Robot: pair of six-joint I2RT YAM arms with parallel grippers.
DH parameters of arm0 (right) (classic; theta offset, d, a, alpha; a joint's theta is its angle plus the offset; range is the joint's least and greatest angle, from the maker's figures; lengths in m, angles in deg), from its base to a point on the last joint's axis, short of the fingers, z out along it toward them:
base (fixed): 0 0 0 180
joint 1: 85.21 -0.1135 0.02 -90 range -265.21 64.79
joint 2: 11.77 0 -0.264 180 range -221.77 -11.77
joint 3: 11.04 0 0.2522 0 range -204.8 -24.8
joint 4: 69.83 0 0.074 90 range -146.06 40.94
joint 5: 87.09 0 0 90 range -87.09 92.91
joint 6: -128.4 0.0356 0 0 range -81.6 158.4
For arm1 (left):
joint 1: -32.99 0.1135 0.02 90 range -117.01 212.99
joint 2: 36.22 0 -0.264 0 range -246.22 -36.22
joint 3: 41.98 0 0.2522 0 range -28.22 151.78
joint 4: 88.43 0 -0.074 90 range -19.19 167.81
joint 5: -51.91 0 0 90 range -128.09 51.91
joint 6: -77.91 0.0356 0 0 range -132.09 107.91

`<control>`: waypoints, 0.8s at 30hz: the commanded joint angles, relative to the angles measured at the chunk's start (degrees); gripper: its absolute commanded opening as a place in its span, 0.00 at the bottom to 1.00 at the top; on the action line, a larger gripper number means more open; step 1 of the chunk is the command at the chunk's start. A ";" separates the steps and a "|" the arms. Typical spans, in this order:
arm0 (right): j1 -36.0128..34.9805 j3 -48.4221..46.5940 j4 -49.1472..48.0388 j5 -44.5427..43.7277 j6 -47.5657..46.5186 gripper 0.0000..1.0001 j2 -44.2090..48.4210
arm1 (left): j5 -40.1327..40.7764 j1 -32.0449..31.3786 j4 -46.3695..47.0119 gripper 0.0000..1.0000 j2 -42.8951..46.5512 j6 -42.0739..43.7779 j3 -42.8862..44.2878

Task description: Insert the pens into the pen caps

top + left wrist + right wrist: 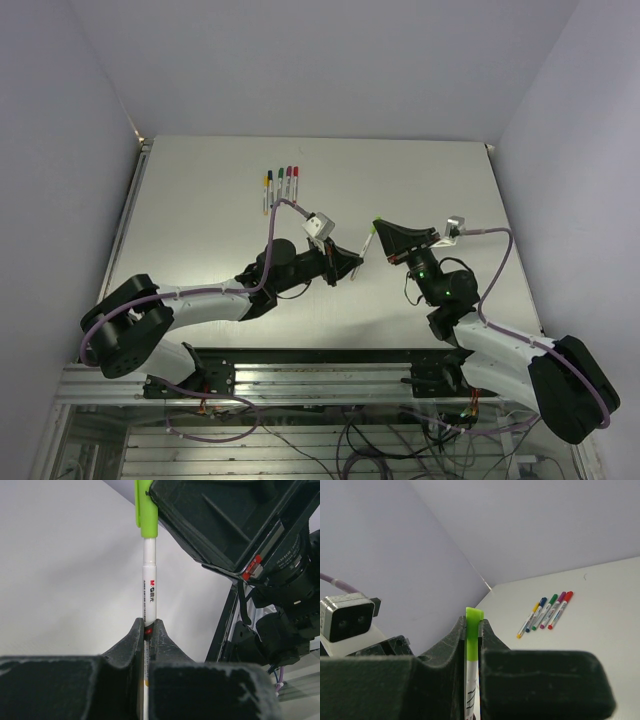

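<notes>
A smooth white pen (149,575) is clamped by the left claw (148,626), its lime cap (148,510) by the right claw (472,624); a row of capped pens (547,612) is seen from the right wrist, not the left.

A row of pens (281,186) lies far back on the table (200,220). Nearer, the left gripper's (149,626) pen (149,580) is in the right gripper's (472,624) cap (146,510).

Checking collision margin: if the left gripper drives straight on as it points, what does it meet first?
The right gripper, shut on the green cap at the far end of the pen the left gripper holds. Exact gap unclear.
</notes>
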 commanded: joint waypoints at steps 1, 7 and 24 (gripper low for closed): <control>0.09 0.70 -1.01 0.85 -0.07 0.00 -0.38 | 0.56 -0.34 4.43 0.07 -0.16 -0.37 -0.05; 0.09 0.42 0.79 4.01 0.45 0.00 -1.82 | 2.52 -0.31 7.26 0.07 -0.33 -0.45 0.02; -0.04 -0.47 13.93 11.96 -0.31 0.00 -5.07 | 13.62 -0.28 6.69 0.07 1.83 6.43 4.98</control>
